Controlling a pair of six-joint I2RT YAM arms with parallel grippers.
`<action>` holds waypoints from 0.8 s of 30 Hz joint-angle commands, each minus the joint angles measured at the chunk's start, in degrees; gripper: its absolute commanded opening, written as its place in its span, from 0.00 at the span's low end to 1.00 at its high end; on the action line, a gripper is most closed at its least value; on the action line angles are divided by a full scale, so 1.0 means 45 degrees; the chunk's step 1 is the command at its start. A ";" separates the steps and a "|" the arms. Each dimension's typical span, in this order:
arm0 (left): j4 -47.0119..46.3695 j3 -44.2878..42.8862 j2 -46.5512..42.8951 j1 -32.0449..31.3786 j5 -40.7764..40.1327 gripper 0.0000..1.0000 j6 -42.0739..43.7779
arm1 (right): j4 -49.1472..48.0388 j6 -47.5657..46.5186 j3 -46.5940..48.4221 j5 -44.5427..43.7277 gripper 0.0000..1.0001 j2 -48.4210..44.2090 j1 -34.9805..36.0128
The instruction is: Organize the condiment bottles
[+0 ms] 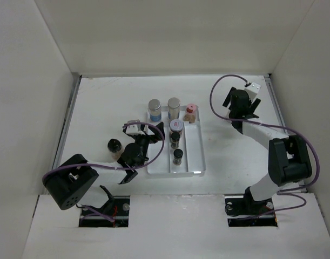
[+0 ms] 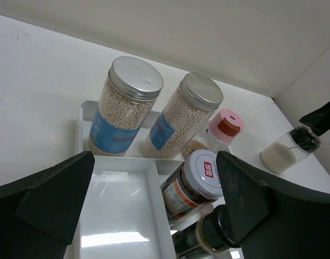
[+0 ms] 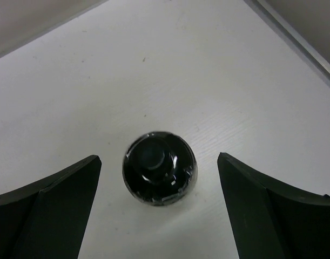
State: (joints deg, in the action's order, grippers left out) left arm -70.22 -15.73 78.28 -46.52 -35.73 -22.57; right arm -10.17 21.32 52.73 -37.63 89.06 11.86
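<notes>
Right wrist shows open right fingers (image 3: 46,210) flanking black-capped bottle (image 3: 159,168); open left fingers (image 2: 40,199) face tray (image 2: 116,216).

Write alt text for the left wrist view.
Two silver-lidded jars of beige pellets, blue-labelled, stand at the far end of a white divided tray, a pink-capped bottle beside them and a red-and-white-lidded jar nearer. The left tool's open black fingers frame the bottom corners; a black-capped bottle stands apart on the table at right.
</notes>
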 commanded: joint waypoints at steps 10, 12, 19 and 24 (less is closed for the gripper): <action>-0.0627 -0.0294 0.0045 0.0133 0.0048 1.00 -0.0141 | 0.0132 0.0301 0.0939 0.1626 0.57 0.1129 -0.0419; -0.0666 -0.0314 0.0143 0.0173 0.0068 1.00 -0.0141 | 0.0093 0.0262 0.0822 0.1118 0.47 0.0623 -0.0244; -0.0647 -0.0294 0.0026 0.0192 0.0048 1.00 -0.0141 | -0.0395 0.0125 -0.0914 0.0665 0.42 -0.2852 0.2486; -0.0646 -0.0314 0.0006 0.0153 0.0068 1.00 -0.0161 | -0.0921 0.0379 -0.1601 0.0959 0.43 -0.3716 0.4890</action>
State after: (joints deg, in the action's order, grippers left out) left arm -70.11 -15.75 78.56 -46.13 -35.73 -22.57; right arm -7.57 22.09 45.89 -33.23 74.11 30.06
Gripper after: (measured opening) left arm 0.997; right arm 0.677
